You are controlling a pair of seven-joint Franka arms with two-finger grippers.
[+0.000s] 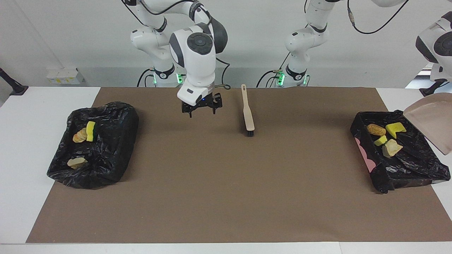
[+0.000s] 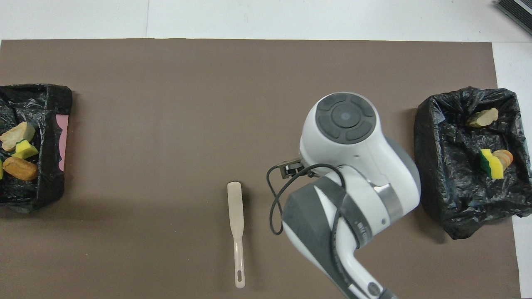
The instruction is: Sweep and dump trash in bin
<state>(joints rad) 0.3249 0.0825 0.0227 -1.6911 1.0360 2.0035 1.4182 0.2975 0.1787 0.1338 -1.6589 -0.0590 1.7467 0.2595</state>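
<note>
The trash lies in two black-lined bins. Several scraps [image 1: 391,147] lie in the bin [image 1: 395,176] at the left arm's end; they also show in the overhead view [image 2: 20,168]. Three scraps [image 1: 90,130] lie in the bin [image 1: 116,141] at the right arm's end, also seen from overhead [image 2: 490,164]. My left gripper [image 1: 433,90] holds the beige dustpan [image 1: 432,121] tilted in the air over its bin. The beige brush [image 1: 248,113] lies flat on the brown mat near the robots, seen from overhead too [image 2: 236,224]. My right gripper [image 1: 200,110] hangs open and empty over the mat beside the brush.
A brown paper mat [image 1: 226,183] covers most of the white table. The bin [image 2: 45,104] at the left arm's end has a pink wall showing under its liner. The other bin [image 2: 440,166] sits at the mat's edge.
</note>
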